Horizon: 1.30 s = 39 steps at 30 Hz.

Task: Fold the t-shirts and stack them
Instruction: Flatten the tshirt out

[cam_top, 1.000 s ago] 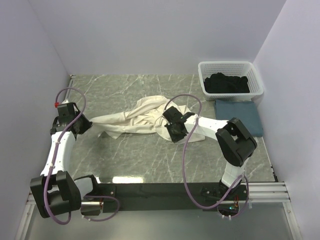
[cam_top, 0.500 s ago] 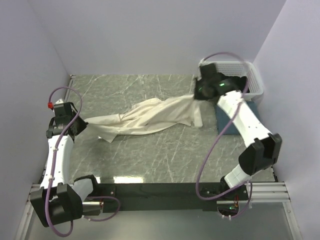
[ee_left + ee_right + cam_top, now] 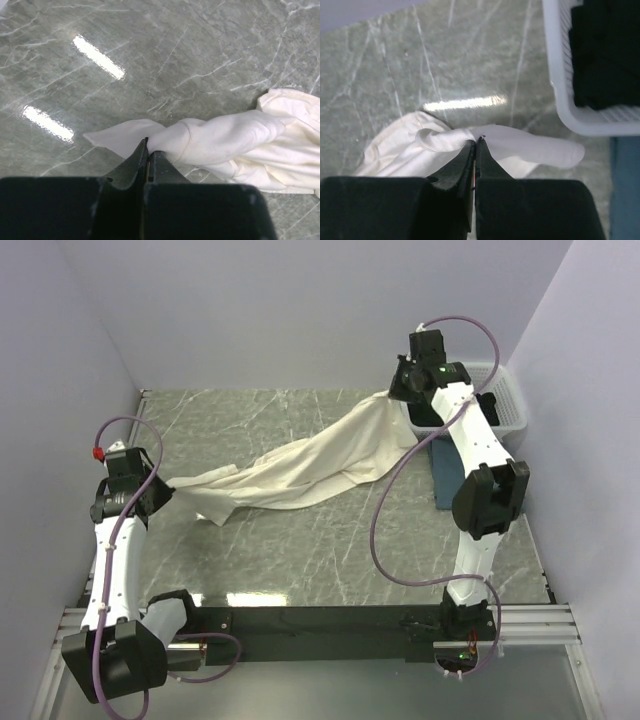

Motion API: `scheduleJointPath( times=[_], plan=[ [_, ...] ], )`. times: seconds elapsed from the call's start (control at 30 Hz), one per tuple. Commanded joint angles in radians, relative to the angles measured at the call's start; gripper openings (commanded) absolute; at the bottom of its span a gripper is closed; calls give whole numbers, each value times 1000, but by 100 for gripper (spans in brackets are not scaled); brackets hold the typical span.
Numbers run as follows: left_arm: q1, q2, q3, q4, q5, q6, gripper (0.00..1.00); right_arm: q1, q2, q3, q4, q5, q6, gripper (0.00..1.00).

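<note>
A cream t-shirt (image 3: pixel 300 465) stretches across the marble table from left to far right, its right end lifted. My left gripper (image 3: pixel 160 483) is shut on the shirt's left end (image 3: pixel 200 142), low over the table. My right gripper (image 3: pixel 398 392) is shut on the shirt's other end (image 3: pixel 445 142) and holds it high beside the white basket (image 3: pixel 505 410). A folded teal shirt (image 3: pixel 448 475) lies on the table below the basket, partly behind my right arm. Black clothing (image 3: pixel 605 50) fills the basket.
The basket stands in the far right corner against the purple walls. Its white rim (image 3: pixel 560 70) is close to the right of my right gripper. The marble tabletop (image 3: pixel 300 550) shows in front of the shirt.
My right gripper has carried its end of the cream shirt from the table's middle up and back to the far right, pulling the bunched shirt long. My left gripper has shifted slightly left.
</note>
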Motion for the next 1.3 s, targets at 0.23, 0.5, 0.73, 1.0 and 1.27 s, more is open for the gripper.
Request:
scheduleJointPath(
  times=[0.23,0.5,0.73,1.0,1.27],
  plan=[
    [3,13,13,63,137,-8,1,51,-74,-102,473,32,48,64],
    [3,28,-1,86,169,-19,1,155,-193,-449,412,-80,-47,59],
    [2,42,-4,92,174,-17,1,329,-207,-693,405,-95,-139,46],
    [2,39,-9,92,177,-17,1,408,-86,-705,445,-19,-139,50],
    [3,27,-22,87,172,-19,1,448,5,-654,440,113,-139,53]
  ],
)
